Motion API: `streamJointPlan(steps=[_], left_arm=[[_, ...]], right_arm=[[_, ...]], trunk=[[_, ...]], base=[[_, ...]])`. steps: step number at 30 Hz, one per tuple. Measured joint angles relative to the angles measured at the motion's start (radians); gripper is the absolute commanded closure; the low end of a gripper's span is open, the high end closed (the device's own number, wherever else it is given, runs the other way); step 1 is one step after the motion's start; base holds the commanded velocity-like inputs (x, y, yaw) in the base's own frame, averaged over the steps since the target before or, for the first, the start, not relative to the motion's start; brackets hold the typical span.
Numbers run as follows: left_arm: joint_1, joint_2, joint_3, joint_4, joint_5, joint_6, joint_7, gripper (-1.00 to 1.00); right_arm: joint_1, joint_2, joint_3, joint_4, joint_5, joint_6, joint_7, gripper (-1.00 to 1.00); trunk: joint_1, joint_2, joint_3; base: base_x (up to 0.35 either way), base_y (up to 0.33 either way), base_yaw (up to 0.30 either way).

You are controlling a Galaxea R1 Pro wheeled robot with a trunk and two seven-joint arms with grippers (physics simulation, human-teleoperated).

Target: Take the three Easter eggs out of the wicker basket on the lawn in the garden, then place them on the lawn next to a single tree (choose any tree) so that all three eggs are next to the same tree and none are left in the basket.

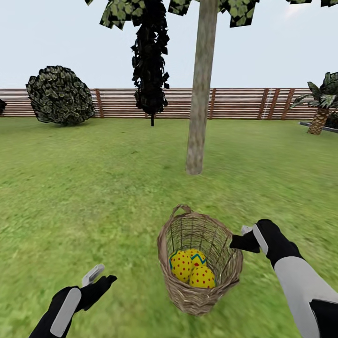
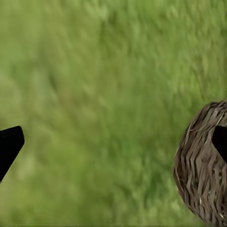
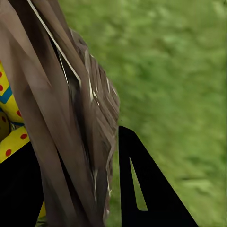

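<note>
On the lawn (image 1: 94, 188) of the fenced garden, the wicker basket (image 1: 220, 277) holds all three Easter eggs (image 1: 193, 268), clustered at its bottom; none has been lifted out, so the whole task remains. Beyond it rises the tree (image 1: 199, 108), its pale trunk near but apart, the likely drop spot. At the rim, the right gripper (image 1: 245, 238) has its jaws clamped on the basket wall. Well to the side, the left gripper (image 1: 101, 276) hovers over grass, jaws parted, holding nothing
</note>
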Motion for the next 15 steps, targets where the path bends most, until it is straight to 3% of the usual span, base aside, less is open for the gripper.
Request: streamJointPlan(steps=[15], left_arm=[[0.000, 0.000, -0.001, 0.005, -0.005, -0.002, 0.000, -1.00]], right_arm=[[0.000, -0.004, -0.002, 0.000, 0.002, 0.000, -0.003, 1.00]], trunk=[[0.000, 0.000, 0.000]], base=[[0.329, -0.003, 0.000]])
